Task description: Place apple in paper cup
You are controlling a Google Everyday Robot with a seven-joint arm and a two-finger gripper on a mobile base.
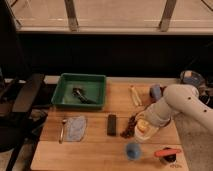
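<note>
My gripper [143, 125] is at the end of the white arm [175, 102], which reaches in from the right over the right middle of the wooden table [95, 155]. A yellow-orange apple [142, 128] shows right at the gripper's tip. It sits at the mouth of the short cream-white paper cup [141, 136], which stands just below it. The arm hides how deep the apple sits in the cup.
A small blue cup [132, 150] and an orange carrot [167, 152] lie near the front edge. A dark reddish bunch [129, 129] and a black bar [112, 125] lie left of the cup. A green tray [80, 90], a cloth [76, 127] and a spoon [62, 131] are further left.
</note>
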